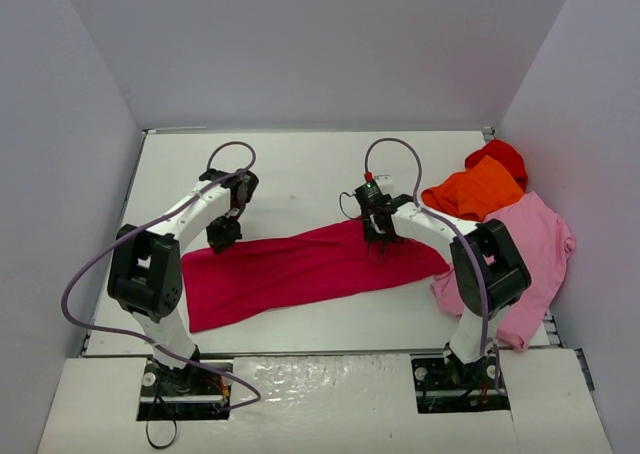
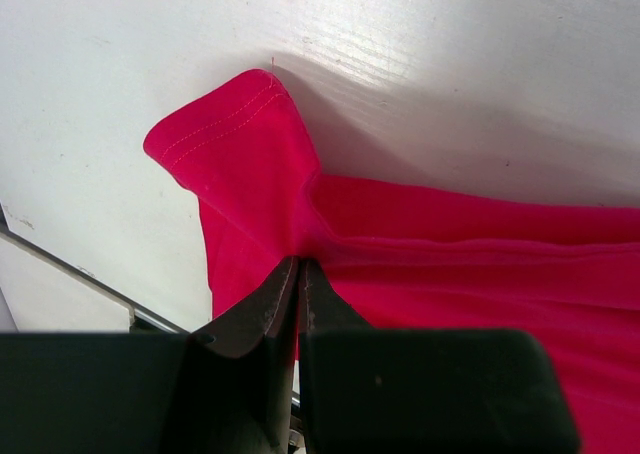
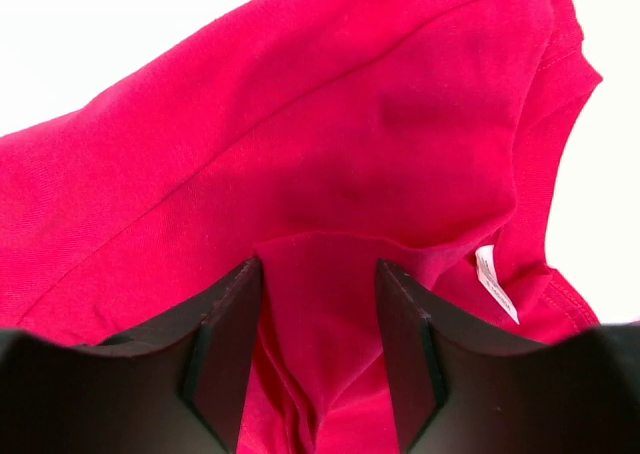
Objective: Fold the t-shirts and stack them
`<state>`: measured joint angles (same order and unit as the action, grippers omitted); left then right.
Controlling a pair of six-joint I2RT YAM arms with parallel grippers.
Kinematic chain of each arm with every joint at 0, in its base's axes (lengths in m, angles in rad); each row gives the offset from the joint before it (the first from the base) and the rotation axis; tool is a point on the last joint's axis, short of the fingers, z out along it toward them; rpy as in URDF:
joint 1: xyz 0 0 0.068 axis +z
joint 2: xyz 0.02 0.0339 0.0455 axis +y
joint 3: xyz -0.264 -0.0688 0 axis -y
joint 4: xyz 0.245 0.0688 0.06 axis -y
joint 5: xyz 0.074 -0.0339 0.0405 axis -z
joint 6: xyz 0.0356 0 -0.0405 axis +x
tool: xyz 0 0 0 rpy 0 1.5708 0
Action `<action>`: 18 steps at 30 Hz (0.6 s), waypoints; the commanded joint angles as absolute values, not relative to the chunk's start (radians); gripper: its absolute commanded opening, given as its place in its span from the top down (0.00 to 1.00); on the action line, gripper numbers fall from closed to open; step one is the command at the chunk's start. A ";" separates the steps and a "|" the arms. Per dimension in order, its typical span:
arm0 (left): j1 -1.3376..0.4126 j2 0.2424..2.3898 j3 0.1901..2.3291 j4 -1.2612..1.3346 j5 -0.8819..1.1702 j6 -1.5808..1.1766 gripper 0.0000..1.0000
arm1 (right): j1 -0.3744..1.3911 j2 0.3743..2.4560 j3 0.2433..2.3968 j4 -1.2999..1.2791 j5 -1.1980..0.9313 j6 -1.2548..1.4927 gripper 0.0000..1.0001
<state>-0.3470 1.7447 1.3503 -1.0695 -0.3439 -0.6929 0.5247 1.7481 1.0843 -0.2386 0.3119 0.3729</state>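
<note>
The crimson t-shirt (image 1: 300, 269) lies stretched in a long band across the table's middle. My left gripper (image 1: 224, 236) is shut on its far left edge; in the left wrist view the jaws (image 2: 300, 266) pinch the cloth (image 2: 420, 254) beside a sleeve. My right gripper (image 1: 381, 236) sits on the shirt's right end near the collar. In the right wrist view its jaws (image 3: 318, 274) stand open with a fold of crimson cloth (image 3: 300, 144) between them, and the white tag (image 3: 497, 284) shows at the right. Orange (image 1: 476, 189), bright red (image 1: 502, 157) and light pink (image 1: 530, 249) shirts lie piled at the right.
White walls enclose the table on three sides. The table's left edge (image 2: 70, 269) shows close to the left gripper. The right arm's elbow (image 1: 495, 264) hangs over the pink shirt.
</note>
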 commanded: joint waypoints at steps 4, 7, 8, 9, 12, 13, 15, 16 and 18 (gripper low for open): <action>-0.351 1.684 1.375 -1.094 -0.360 -0.701 1.00 | 0.523 1.779 1.143 -0.222 0.324 0.365 0.67; -0.351 1.684 1.378 -1.096 -0.360 -0.701 1.00 | 0.523 1.797 1.165 -0.220 0.320 0.358 0.90; -0.351 1.684 1.378 -1.097 -0.363 -0.701 1.00 | 0.523 1.797 1.166 -0.221 0.319 0.356 0.97; -0.351 1.684 1.378 -1.100 -0.367 -0.701 1.00 | 0.523 1.793 1.165 -0.222 0.318 0.355 0.99; -0.351 1.686 1.379 -1.101 -0.371 -0.701 1.00 | 0.523 1.762 1.153 -0.225 0.318 0.353 1.00; -0.351 1.687 1.378 -1.101 -0.370 -0.700 1.00 | 0.523 1.748 1.145 -0.228 0.320 0.353 1.00; -0.351 1.690 1.378 -1.100 -0.367 -0.699 1.00 | 0.523 1.714 1.125 -0.239 0.328 0.355 1.00; -0.351 1.690 1.379 -1.099 -0.364 -0.699 1.00 | 0.523 1.691 1.111 -0.251 0.338 0.359 1.00; -0.351 1.692 1.379 -1.095 -0.361 -0.698 1.00 | 0.523 1.626 1.071 -0.286 0.370 0.375 1.00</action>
